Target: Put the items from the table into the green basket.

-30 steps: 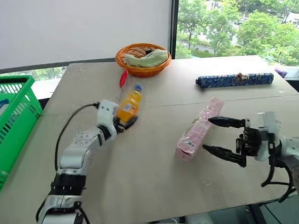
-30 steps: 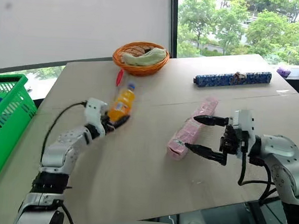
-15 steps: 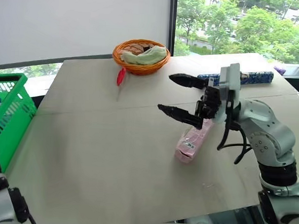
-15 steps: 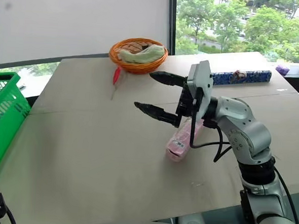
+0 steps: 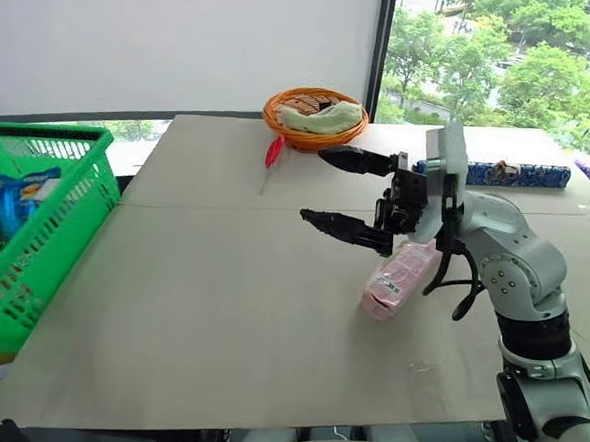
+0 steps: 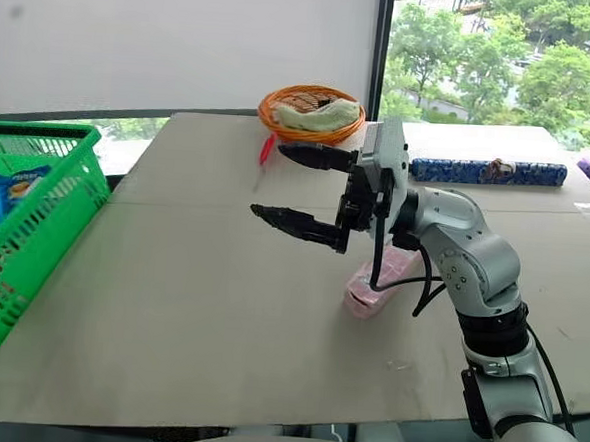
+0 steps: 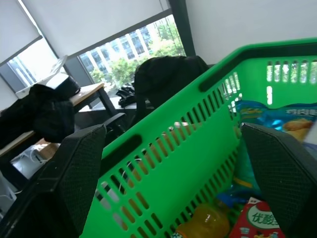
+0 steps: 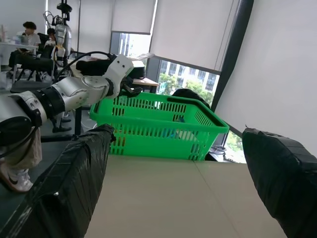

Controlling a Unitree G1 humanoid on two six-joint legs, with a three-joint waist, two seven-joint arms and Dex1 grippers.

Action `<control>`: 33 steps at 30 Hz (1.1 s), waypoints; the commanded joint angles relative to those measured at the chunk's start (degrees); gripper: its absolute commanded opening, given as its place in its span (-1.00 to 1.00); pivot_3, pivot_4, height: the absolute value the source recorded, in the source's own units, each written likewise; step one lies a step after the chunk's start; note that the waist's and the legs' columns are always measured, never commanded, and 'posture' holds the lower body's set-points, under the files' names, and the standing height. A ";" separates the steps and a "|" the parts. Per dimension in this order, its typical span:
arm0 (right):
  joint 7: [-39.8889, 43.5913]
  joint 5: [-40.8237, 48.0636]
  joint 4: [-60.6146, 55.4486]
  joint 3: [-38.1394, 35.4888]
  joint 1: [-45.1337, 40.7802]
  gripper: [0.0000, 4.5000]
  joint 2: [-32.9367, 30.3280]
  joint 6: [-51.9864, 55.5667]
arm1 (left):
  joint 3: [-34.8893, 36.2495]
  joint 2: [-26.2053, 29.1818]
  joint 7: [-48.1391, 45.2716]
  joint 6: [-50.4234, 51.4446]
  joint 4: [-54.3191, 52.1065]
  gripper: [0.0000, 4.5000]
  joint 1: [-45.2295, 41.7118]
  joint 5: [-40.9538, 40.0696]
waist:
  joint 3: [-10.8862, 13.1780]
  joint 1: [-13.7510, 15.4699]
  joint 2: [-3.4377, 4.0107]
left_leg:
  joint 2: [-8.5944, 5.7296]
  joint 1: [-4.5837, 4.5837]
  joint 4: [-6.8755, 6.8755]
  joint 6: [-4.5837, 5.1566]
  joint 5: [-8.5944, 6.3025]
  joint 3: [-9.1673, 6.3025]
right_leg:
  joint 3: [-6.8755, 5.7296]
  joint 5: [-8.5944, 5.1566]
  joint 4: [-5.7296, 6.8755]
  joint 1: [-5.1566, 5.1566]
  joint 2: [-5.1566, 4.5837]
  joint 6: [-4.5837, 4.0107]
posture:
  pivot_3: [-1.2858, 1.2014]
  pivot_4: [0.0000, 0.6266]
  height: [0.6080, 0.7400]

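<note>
Since a second ago my left gripper has carried the orange bottle off the worktop; the bottle now lies inside the green basket, and that gripper hangs above it with fingers spread wide, empty. My right gripper has lifted off the worktop and hovers wide open, holding nothing, above the pink box, which lies flat just under my wrist. I judge the box light, stiff cardboard, a little slick; gripping across its narrow width near mid-length should keep it level.
</note>
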 commanded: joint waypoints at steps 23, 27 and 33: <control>-7.04 -6.59 -9.34 -19.44 30.18 1.00 -16.36 -3.41 | -57.66 -30.77 -35.18 30.87 -23.99 0.99 -22.91 -14.46 | -0.19 -11.16 0.68 | 0.15 -0.28 0.21 0.40 -0.12 0.29 | 0.09 0.08 -0.37 0.08 -0.07 0.23 | -0.27 -1.00 1.00; -9.17 -7.70 -12.14 -20.30 35.92 1.00 -16.78 -2.70 | -59.76 -34.21 -34.88 34.43 -22.13 0.99 -24.20 -13.89 | -0.21 -13.21 0.79 | 0.15 -0.10 0.31 0.31 -0.17 0.29 | 0.09 -0.08 -0.40 0.35 -0.07 0.54 | -0.31 -1.00 1.00; -9.48 -10.33 -13.18 -20.10 41.90 1.00 -17.55 -4.26 | -61.54 -38.11 -30.96 40.13 -17.43 0.99 -25.98 -11.38 | -0.21 -15.76 0.82 | 0.15 -0.09 0.33 0.32 -0.16 0.26 | 0.04 -0.10 -0.42 0.40 -0.07 0.59 | -0.33 -1.00 1.00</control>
